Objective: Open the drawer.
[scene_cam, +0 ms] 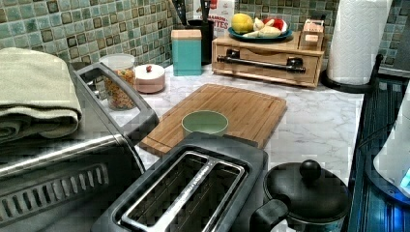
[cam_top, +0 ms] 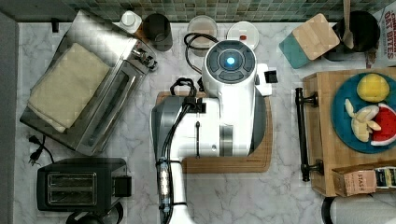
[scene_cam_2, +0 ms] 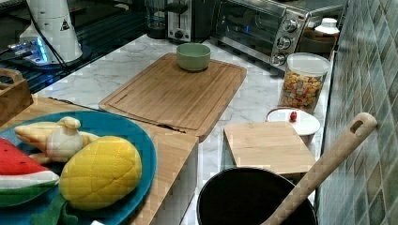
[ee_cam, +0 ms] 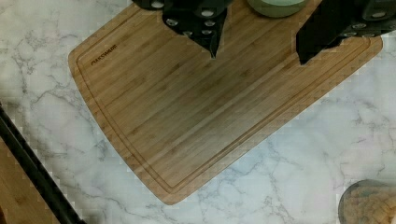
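Observation:
The drawer (scene_cam: 256,70) is the front of a low light-wood unit (cam_top: 324,154) at the top view's right, and it sits shut. Its long black bar handle (cam_top: 304,135) (scene_cam: 261,63) faces the cutting board. In the wrist view the handle (ee_cam: 37,175) runs along one corner of the picture. My gripper (ee_cam: 258,51) hangs open above the cutting board (ee_cam: 201,112), well short of the handle, with nothing between its black fingertips (ee_cam: 212,46). In the top view the white arm (cam_top: 229,93) covers the board's middle.
A green bowl (scene_cam: 205,122) stands on the cutting board (scene_cam: 227,113). On the drawer unit rest a blue plate (cam_top: 343,112) of toy fruit and a tea box (cam_top: 362,182). A toaster oven (cam_top: 84,88), toaster (cam_top: 79,186), cereal jar (scene_cam_2: 302,86) and paper towel roll (scene_cam: 358,41) ring the marble counter.

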`<control>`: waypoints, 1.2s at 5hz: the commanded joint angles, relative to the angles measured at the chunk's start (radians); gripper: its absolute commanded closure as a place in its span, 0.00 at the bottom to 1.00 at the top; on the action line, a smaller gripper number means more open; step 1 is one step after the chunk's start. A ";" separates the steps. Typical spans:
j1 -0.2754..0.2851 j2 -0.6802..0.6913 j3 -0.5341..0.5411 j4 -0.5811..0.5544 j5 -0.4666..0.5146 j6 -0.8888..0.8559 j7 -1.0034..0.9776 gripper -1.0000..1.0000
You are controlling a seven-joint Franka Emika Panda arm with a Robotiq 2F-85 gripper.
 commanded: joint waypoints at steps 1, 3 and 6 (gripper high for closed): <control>0.002 0.000 0.004 -0.012 -0.004 0.000 -0.001 0.00; -0.035 -0.072 -0.016 -0.187 -0.096 0.130 -0.361 0.00; -0.049 -0.130 -0.184 -0.305 -0.134 0.251 -0.821 0.00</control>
